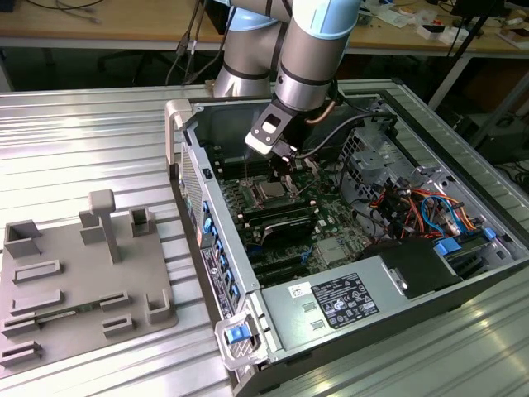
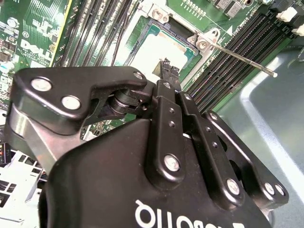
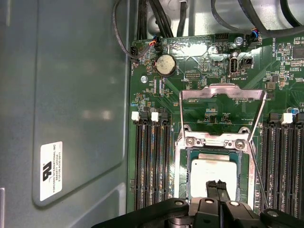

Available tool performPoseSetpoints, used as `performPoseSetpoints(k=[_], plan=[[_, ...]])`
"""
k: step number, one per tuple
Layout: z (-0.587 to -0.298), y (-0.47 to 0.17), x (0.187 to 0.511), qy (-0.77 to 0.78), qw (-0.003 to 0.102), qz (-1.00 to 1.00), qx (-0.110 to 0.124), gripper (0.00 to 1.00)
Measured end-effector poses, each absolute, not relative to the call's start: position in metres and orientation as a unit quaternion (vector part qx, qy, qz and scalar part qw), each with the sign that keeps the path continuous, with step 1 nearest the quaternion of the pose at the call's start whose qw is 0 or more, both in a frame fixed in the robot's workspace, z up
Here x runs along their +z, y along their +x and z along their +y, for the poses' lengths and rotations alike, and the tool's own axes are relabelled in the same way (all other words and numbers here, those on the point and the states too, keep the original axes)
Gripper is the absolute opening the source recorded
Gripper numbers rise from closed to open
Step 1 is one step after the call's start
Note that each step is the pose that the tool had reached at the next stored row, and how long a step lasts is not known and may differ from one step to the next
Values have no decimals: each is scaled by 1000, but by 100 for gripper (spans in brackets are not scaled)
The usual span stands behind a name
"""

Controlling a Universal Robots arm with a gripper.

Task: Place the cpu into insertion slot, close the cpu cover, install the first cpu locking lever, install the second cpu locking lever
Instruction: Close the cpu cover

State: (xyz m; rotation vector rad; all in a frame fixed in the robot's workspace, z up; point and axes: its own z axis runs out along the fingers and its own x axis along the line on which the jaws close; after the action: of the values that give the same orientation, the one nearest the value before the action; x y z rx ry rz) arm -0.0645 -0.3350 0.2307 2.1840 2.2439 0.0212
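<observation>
We are poising the hand, fingertips together and empty, over the seated cpu; closing the open cpu cover is calling for a downward push.

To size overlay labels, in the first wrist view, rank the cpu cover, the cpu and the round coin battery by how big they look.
1. cpu cover, swung open, looks largest.
2. cpu, next, though the gripper hides part of it.
3. coin battery, clearly smallest.
</observation>
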Motion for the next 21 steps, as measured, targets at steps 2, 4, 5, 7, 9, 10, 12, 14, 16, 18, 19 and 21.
performPoseSetpoints(k=[2,4,5,7,9,10,12,14,16,18,19,21], plan=[[-335,-64,233,697,5,717,7,11],[-335,-64,236,697,5,717,7,11],[-335,-64,240,697,5,717,7,11],[-335,-64,244,697,5,717,7,11],[-335,-63,244,697,5,717,7,11],[-335,-59,244,697,5,717,7,11],[-335,-50,243,697,5,717,7,11],[-335,-39,243,697,5,717,7,11],[-335,-36,243,697,5,717,7,11],[-335,-35,243,697,5,717,7,11],[-335,-35,243,697,5,717,7,11],[-334,-35,245,697,5,717,7,11]])
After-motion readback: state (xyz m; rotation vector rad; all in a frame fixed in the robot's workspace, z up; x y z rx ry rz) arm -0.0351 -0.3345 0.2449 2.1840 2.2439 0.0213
